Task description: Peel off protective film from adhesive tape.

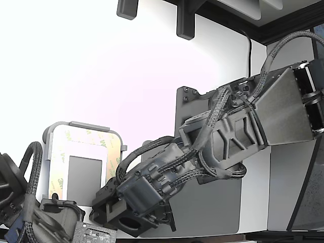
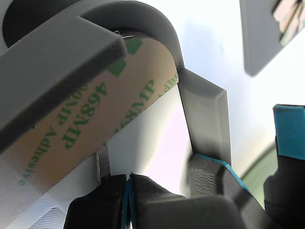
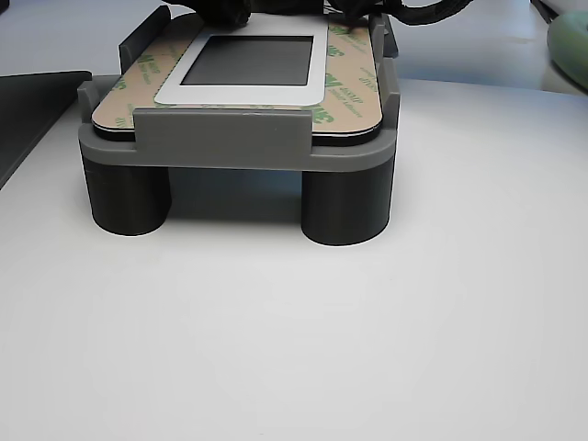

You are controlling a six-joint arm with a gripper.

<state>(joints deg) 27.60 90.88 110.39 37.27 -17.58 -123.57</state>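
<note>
White tabletop (image 3: 367, 349), grey tray (image 3: 220, 138) walls around protective film (image 3: 354, 87).

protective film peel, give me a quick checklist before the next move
1. Protective film lies flat on the adhesive tape: ok, no lifted corner seen.
2. Part seated in the grey tray: ok.
3. Gripper at the part's edge: ok, wrist view.
4. Fingertips closed together: ok.
5. Film caught between them: cannot tell.
6. Tray's legs standing on the table: ok.
</note>
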